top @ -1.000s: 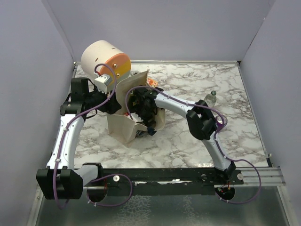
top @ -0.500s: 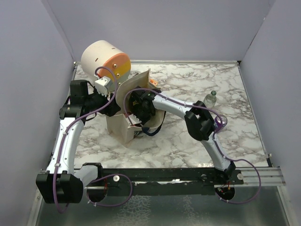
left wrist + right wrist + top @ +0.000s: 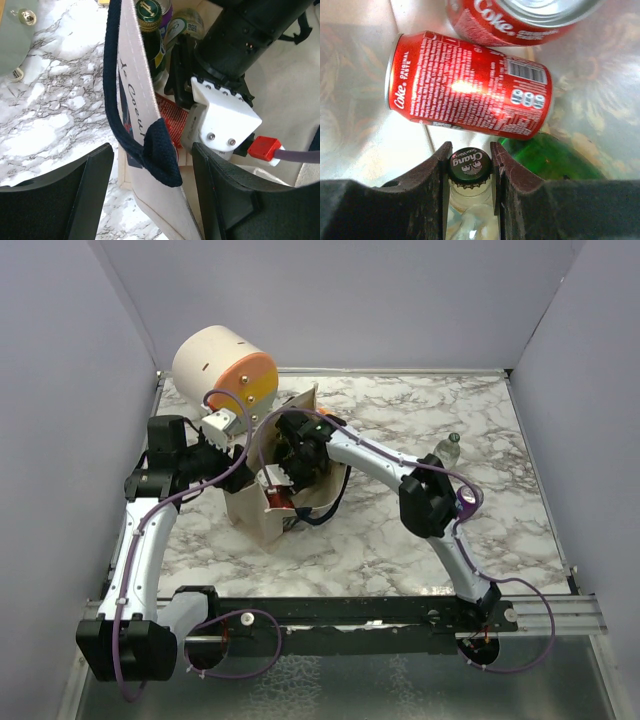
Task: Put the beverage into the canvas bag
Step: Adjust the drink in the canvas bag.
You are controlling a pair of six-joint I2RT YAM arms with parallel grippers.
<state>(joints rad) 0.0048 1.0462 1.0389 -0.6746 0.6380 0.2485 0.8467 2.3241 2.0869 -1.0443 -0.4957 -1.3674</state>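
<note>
The canvas bag (image 3: 258, 522) stands open at the table's left centre, its beige wall (image 3: 137, 75) and navy handle (image 3: 160, 155) filling the left wrist view. My right gripper (image 3: 469, 162) reaches down inside the bag and is shut on the black cap of a clear glass soda bottle (image 3: 470, 207), the beverage. Under it lie a red Coke can (image 3: 470, 85), a second can (image 3: 520, 17) and a green bottle (image 3: 555, 160). My left gripper (image 3: 152, 200) is open, one finger on each side of the bag's wall and handle, with gaps on both sides.
A cream-and-orange drum (image 3: 222, 368) stands at the back left, close behind the bag. A small clear bottle (image 3: 449, 448) stands on the marble at the right. Something orange (image 3: 325, 415) shows just behind the bag. Purple walls close in the table.
My right gripper has closed onto the bottle's cap, and its wrist has shifted left and back over the bag. The left arm has crept slightly toward the front, still open on the bag's wall.
</note>
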